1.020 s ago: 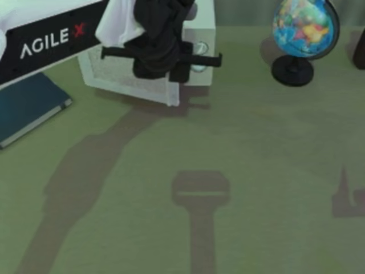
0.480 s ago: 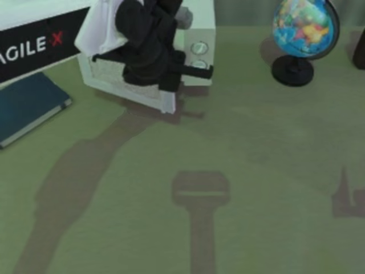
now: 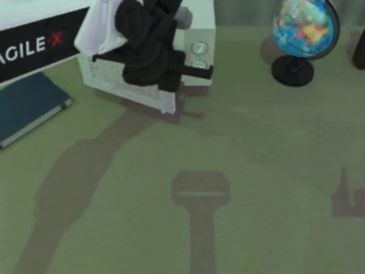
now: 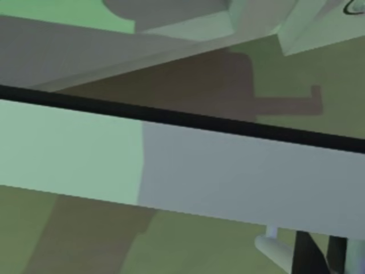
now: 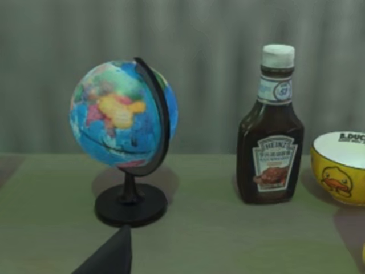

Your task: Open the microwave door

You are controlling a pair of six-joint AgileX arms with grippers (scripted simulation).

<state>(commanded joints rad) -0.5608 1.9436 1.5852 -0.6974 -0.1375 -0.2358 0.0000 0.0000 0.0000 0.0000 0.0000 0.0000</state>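
Observation:
The off-white microwave stands at the table's far side, left of centre, with two silver knobs on its panel. The microwave door, with its mesh window, hangs swung partly outward, its free edge toward the table's middle. My left gripper is at that free edge. In the left wrist view the door crosses the frame edge-on, and its pale bar handle runs between my dark fingers, which are shut on it. My right arm is outside the top view; one dark fingertip shows.
A globe on a black stand sits right of the microwave, and also shows as a globe ahead of the right wrist camera. Beside it stand a brown sauce bottle and a yellow bowl. A dark teal book lies at the left.
My left arm has drawn back and to the left with the handle, and the door has swung a little farther out. Since half a second ago nothing has visibly moved.

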